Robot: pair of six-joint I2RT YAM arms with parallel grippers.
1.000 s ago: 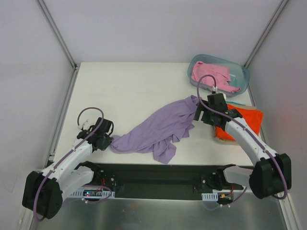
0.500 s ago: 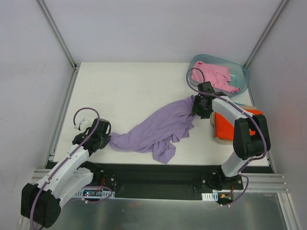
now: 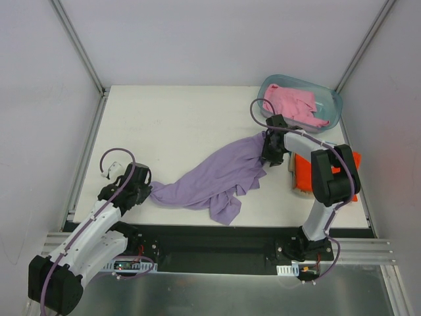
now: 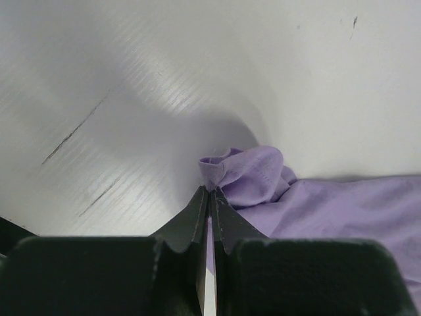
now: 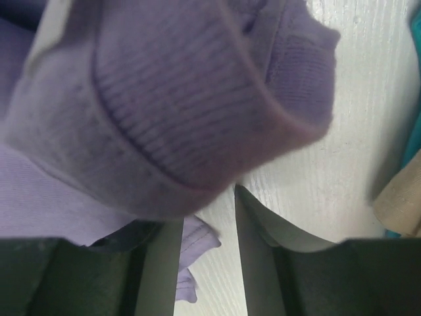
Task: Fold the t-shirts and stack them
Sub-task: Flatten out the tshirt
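The lavender-purple t-shirt [image 3: 217,178] lies crumpled and stretched slantwise across the middle of the table. My left gripper [image 3: 150,191] is shut on its lower left corner; in the left wrist view the jaws [image 4: 212,191] pinch a small bunch of purple cloth [image 4: 243,174]. My right gripper [image 3: 267,153] sits at the shirt's upper right end. In the right wrist view its fingers [image 5: 207,210] stand apart, table showing between them. The ribbed purple collar [image 5: 177,112] drapes over the left finger. A pink t-shirt [image 3: 296,102] lies in the tub. An orange t-shirt [image 3: 301,172] lies under the right arm.
The translucent blue-green tub [image 3: 334,100] stands at the back right corner. A folded tan cloth [image 5: 401,197] under the orange shirt shows beside the right fingers. The metal frame rail [image 3: 197,260] runs along the near edge.
My right arm has folded in and carried its gripper left onto the shirt's upper end, its jaws narrowing. The left gripper has lifted the shirt's corner slightly.
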